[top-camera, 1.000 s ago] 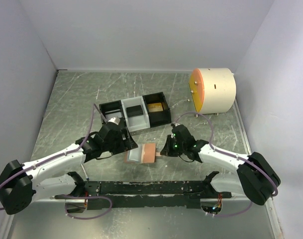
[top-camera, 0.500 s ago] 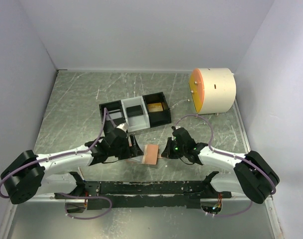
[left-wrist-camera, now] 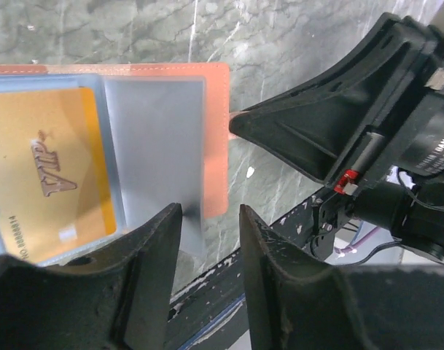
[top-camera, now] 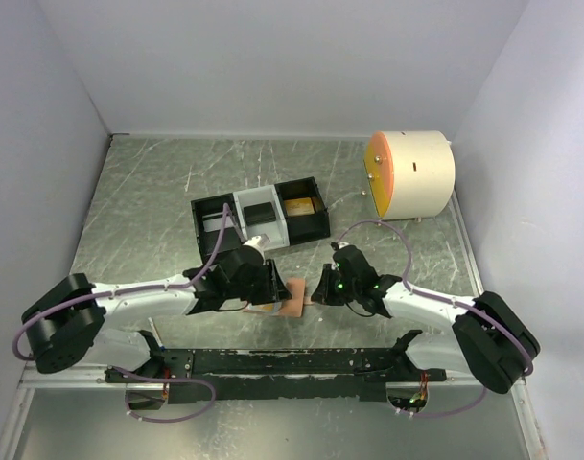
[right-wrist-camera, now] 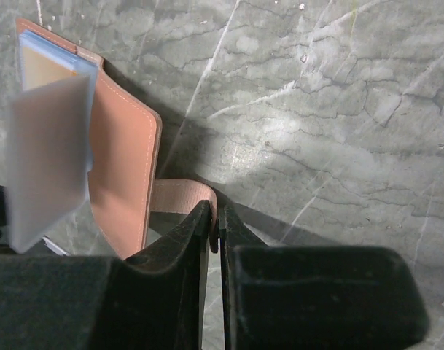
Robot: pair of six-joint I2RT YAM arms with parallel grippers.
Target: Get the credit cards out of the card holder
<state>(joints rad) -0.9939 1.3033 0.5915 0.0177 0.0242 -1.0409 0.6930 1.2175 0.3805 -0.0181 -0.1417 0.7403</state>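
The card holder [left-wrist-camera: 216, 131], a salmon-pink wallet, lies open on the table with pale blue pocket panels. A gold VIP card [left-wrist-camera: 50, 171] sits in one pocket. A frosted plastic sleeve [left-wrist-camera: 157, 146] sticks out of the wallet toward my left gripper [left-wrist-camera: 209, 215]; its edge reaches the inner side of one finger. The left jaws stand apart with a clear gap. My right gripper [right-wrist-camera: 215, 211] is shut on the wallet's tab [right-wrist-camera: 179, 197]. From above, the left gripper [top-camera: 270, 287] covers most of the wallet [top-camera: 294, 295], and the right gripper [top-camera: 321, 286] is just right of it.
A black-and-grey three-compartment tray [top-camera: 261, 218] stands behind the wallet. A white drum with an orange face [top-camera: 411, 174] is at the back right. The black base rail [top-camera: 272, 362] runs along the near edge. Walls enclose the table on three sides.
The left arm has swung right and down over the open wallet, and its jaws have narrowed near the plastic sleeve's edge. The right gripper has stayed on the tab.
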